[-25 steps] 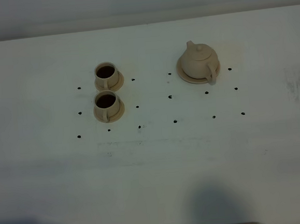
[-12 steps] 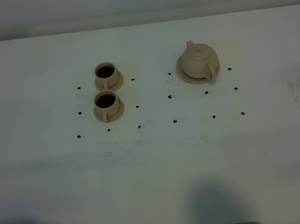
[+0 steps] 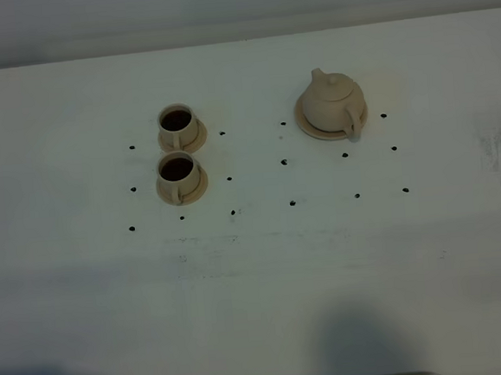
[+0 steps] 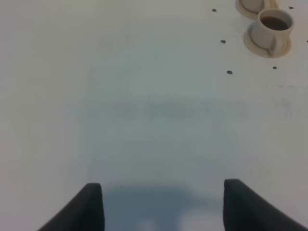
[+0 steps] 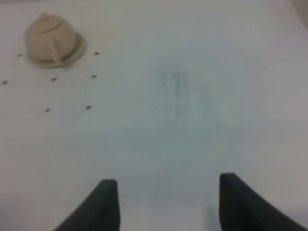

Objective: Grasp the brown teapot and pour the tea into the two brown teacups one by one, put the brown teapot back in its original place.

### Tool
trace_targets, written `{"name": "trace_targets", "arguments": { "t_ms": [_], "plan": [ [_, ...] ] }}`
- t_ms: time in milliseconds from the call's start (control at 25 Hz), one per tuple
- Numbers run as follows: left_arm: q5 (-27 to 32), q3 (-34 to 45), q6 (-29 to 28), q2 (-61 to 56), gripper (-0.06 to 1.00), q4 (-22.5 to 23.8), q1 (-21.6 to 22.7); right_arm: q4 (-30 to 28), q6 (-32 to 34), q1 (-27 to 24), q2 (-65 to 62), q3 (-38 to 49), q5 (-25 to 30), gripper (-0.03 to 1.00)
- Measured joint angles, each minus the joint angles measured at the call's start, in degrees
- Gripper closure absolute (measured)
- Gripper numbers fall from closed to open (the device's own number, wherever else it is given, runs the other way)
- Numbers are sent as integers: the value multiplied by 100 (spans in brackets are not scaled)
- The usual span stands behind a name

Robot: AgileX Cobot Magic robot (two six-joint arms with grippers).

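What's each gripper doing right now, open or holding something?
Left gripper: open, holding nothing, above bare table.
Right gripper: open, holding nothing, well clear of the teapot.

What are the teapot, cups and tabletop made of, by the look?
Brown teapot: probably unglazed clay; pale tan, matte, no highlights.
Two brown teacups and their saucers: same matte tan, likely the same clay.
Table: smooth white surface, dull sheen, black dot marks; laminate or painted board, can't tell which.

Dark, tapered gripper fingers (image 4: pixel 91 207)
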Motion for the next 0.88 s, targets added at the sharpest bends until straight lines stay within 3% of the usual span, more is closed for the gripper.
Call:
{"name": "trace_targets", "arguments": {
  "t_ms": [880],
  "plan": [
    [0, 0, 0, 0, 35, 0, 0, -58, 83, 0, 0, 0, 0, 52]
  ]
}}
